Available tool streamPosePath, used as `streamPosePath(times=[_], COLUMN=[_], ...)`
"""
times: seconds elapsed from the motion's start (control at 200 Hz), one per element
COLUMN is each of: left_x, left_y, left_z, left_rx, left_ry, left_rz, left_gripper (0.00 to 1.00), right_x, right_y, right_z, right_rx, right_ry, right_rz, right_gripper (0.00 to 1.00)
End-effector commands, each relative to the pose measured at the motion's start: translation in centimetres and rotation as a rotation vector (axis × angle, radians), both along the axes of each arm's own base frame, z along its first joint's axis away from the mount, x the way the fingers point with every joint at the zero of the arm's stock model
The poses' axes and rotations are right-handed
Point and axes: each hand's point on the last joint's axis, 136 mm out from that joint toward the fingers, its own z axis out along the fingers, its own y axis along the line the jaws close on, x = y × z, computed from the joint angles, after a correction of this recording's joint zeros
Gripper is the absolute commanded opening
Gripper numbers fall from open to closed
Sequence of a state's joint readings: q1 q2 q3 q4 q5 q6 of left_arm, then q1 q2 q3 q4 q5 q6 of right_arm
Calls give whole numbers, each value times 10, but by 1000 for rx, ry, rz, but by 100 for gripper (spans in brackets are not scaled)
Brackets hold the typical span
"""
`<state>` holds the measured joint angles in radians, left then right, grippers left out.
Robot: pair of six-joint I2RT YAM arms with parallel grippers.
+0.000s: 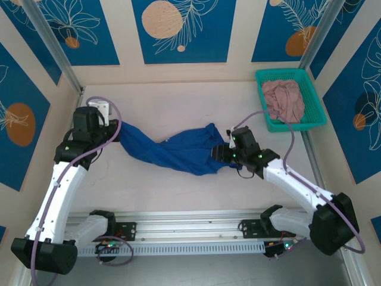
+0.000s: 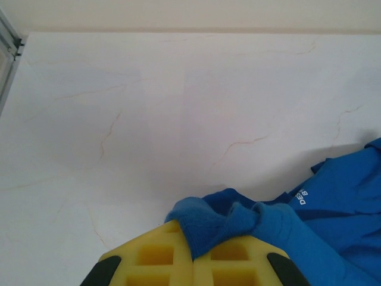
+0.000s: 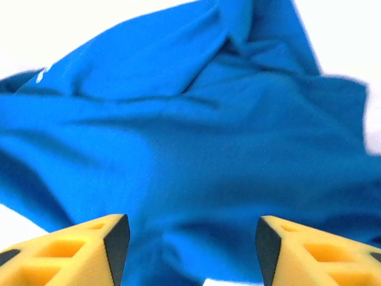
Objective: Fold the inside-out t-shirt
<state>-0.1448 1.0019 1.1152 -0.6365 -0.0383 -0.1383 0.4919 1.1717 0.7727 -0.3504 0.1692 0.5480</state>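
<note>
Pale, faintly veined tabletop (image 1: 178, 101), walled by cream panels with blue leaf-print insets. At left, left claw (image 2: 193, 257) clamped shut on a bunched fold of the inside-out t-shirt (image 1: 172, 150). Lies as a twisted band across mid-tabletop; runs lengthwise left to right, dipping slightly rightward. At its right end, right claw (image 3: 190, 238) spread open over the cloth, gripping nothing. Far right rear, green basket (image 1: 294, 127) holding a pink garment (image 1: 284, 98).
</note>
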Motion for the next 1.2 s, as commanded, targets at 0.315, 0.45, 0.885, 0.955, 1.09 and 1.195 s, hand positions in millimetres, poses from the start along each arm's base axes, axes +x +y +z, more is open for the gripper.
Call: streamPosePath(times=[0.315, 0.45, 0.885, 0.955, 1.09, 1.195], left_x=[0, -1, -2, -2, -2, -2], left_y=[-13, -14, -17, -14, -5, 12], left_z=[-10, -12, -8, -7, 6, 24], left_rx=[-63, -63, -73, -67, -54, -29], left_ry=[12, 16, 4, 3, -26, -59], left_rz=[-63, -72, -87, -72, -26, 40], left_gripper=[0, 0, 0, 0, 0, 0], right_x=[56, 75, 135, 144, 152, 146], right_y=[16, 16, 14, 10, 1, -5], right_z=[-53, -60, -86, -70, -10, 47], right_rx=[-176, -230, -331, -332, -300, -227], right_ry=[153, 119, 133, 91, -27, -124], right_rz=[59, 62, 61, 53, 39, 39], right_gripper=[62, 62, 31, 19, 6, 0])
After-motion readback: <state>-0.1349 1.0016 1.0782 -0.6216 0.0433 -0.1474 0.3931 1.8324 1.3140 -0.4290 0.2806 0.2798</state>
